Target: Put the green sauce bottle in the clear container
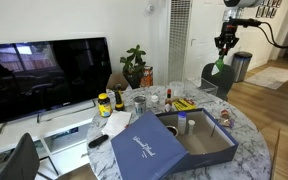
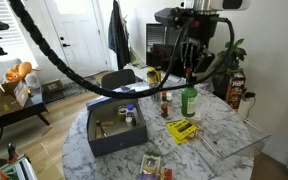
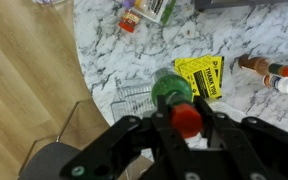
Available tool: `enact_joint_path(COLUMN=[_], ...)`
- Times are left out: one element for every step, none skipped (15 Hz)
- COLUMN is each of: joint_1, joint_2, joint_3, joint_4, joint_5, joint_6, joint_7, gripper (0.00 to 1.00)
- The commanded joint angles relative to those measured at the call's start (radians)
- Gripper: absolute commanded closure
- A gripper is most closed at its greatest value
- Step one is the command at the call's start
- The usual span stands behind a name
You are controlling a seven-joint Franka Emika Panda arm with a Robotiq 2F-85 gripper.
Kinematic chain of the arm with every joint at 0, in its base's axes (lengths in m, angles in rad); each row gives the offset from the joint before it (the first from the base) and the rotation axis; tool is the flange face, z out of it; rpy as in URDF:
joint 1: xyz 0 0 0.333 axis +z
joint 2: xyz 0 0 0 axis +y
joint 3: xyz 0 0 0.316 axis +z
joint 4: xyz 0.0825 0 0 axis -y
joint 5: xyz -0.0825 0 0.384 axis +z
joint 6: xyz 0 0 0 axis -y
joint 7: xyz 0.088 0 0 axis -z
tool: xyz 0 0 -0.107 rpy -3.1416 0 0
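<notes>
- The green sauce bottle (image 3: pixel 171 92) hangs upright in the hand (image 3: pixel 187 121), gripped by its red-topped neck; the green body points down, away from the hand.
- Hand closed narrow on the bottle top, one finger (image 3: pixel 134 135) on each side of the cap in the wrist view.
- In both exterior views the bottle (image 1: pixel 220 68) (image 2: pixel 189 100) sits directly below the hand (image 1: pixel 224 44) (image 2: pixel 189 74) and is lifted clear of the bench (image 2: pixel 219 120).
- The clear container (image 3: pixel 132 102) stands below the hand on the bench, near the bench edge. Its rim shows just beside the bottle's base; the base seems to overlap one wall, though the tub's transparent sides make this hard to confirm.
- A yellow packet (image 3: pixel 206 75) lies flat on the bench below the hand, on the side of the bottle opposite the tub, close to it.
- A red-brown sauce bottle (image 3: pixel 262 66) lies beyond the packet, farther from the hand.
- A large navy blue box (image 2: pixel 112 128) stands open on the bench, well apart from the hand, its lid (image 1: pixel 149 148) leaning against it.
</notes>
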Motion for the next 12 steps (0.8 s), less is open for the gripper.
enact_joint_path(joint_1=[-0.003,-0.003,-0.003,0.004,0.005,0.008,0.006,0.004,0.003,-0.001,-0.003,-0.007], joint_2=[0.010,0.016,0.018,0.047,0.092,0.151,0.198,0.251,0.302,0.355,0.405,0.448], joint_3=[0.002,0.002,0.002,0.006,0.008,0.010,0.011,0.011,0.009,0.003,-0.006,-0.011], joint_4=[0.006,0.006,0.006,0.021,0.057,0.109,0.149,0.203,0.259,0.319,0.377,0.431], joint_5=[0.000,0.000,0.000,-0.007,0.005,-0.016,-0.014,-0.022,-0.038,-0.059,-0.086,-0.108], joint_6=[-0.004,-0.004,-0.004,0.029,0.062,0.091,0.119,0.127,0.131,0.121,0.114,0.094], joint_7=[-0.001,-0.001,-0.001,0.043,0.067,0.101,0.117,0.129,0.142,0.154,0.169,0.169], gripper=[0.69,0.69,0.69,0.92,0.92,0.92,0.92,0.92,0.92,0.92,0.92,0.92])
